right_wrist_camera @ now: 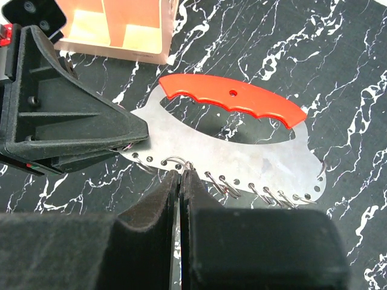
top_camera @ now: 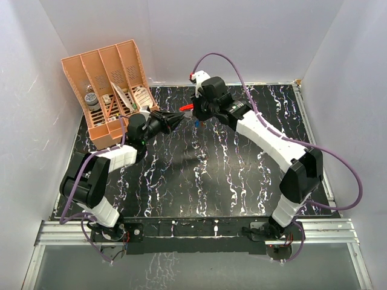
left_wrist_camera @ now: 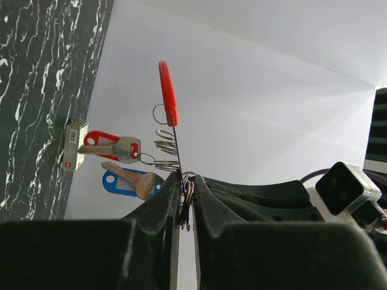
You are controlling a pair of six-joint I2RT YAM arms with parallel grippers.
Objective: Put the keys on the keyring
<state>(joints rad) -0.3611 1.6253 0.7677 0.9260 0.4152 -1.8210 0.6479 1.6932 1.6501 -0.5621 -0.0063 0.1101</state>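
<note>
Sheet metal, likely stiff, light and slick: the keyring (right_wrist_camera: 260, 162) hangs above the mat (top_camera: 211, 181), left gripper (left_wrist_camera: 187, 184) clamped on its end, right gripper (right_wrist_camera: 180, 176) pinching its ringed edge, so you should grip the flat plate, not the springy rings (right_wrist_camera: 266, 194) where the keys (left_wrist_camera: 121, 148) dangle.

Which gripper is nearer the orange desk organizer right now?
Left. The left gripper, clamped on the metal plate, is beside the near right corner of the orange organizer; the right gripper sits farther right, beyond the left one's fingertips.
</note>
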